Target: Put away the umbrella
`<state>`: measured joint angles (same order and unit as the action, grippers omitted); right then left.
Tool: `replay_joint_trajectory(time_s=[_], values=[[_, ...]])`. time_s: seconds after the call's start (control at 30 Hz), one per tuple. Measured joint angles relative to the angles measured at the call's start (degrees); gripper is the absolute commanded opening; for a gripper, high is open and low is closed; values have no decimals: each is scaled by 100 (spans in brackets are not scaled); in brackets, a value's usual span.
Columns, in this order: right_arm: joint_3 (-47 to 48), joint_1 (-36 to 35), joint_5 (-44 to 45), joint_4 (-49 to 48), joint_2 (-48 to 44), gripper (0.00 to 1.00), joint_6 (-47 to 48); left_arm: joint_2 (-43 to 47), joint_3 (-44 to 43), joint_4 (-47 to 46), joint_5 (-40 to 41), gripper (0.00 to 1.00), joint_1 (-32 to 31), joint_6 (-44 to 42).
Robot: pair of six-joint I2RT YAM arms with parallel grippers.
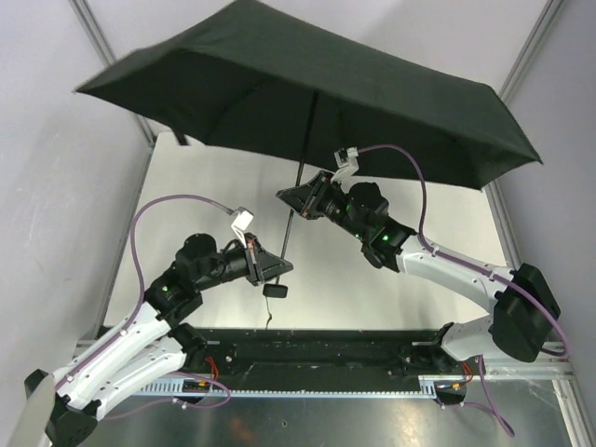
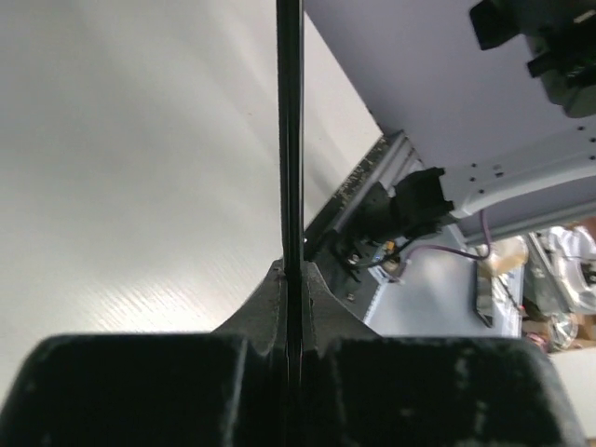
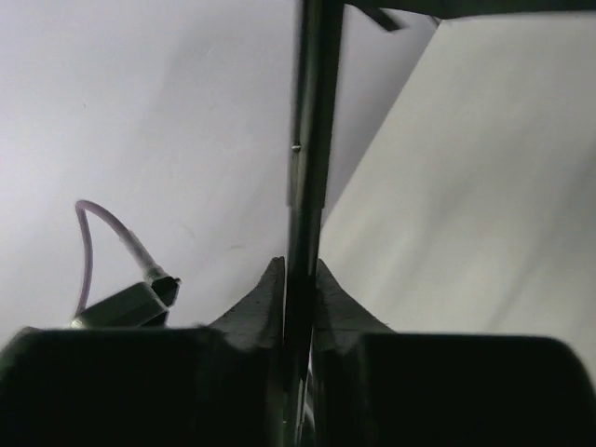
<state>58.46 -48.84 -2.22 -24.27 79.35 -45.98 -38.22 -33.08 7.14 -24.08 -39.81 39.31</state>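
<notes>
Umbrella [image 1: 307,84]: open, aloft over counter [image 1: 209,182]; shaft [image 1: 303,158] slants down toward near edge; left claw [image 1: 282,266] pinches it just above handle [image 1: 276,291]; right claw [image 1: 291,199] flanks it higher, grip uncertain.

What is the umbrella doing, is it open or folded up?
Open. The umbrella is spread wide over the table; the left gripper and right gripper pinch its shaft.

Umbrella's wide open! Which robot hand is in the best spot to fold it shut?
Probably the right hand: it holds the umbrella higher up its shaft, nearest the open top. The left hand clamps low by the handle, steadying it.
</notes>
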Motion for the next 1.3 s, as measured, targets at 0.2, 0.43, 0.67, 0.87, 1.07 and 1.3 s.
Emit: replay_joint_trajectory(time_s=[0.2, 0.43, 0.67, 0.87, 1.07, 1.3], values=[[155, -146, 140, 101, 7, 0, 9, 90, -2, 109, 205, 26, -63, -245], [540, -1029, 2153, 1296, -107, 0, 426, -33, -107, 111, 280, 80, -81, -295], [1375, -2004, 4315, 2583, -26, 0, 535, -584, -511, 186, 883, 37, -374, -337], [1635, -2092, 4551, 2758, 120, 16, 691, -811, -739, 92, 713, 1, -612, -686], [1637, -1746, 3504, 2684, 31, 65, 940, -560, -566, -68, 385, 0, -525, -234], [330, -883, 1956, 1086, -1027, 76, 402, -214, -177, -800, -356, 0, -516, 590]])
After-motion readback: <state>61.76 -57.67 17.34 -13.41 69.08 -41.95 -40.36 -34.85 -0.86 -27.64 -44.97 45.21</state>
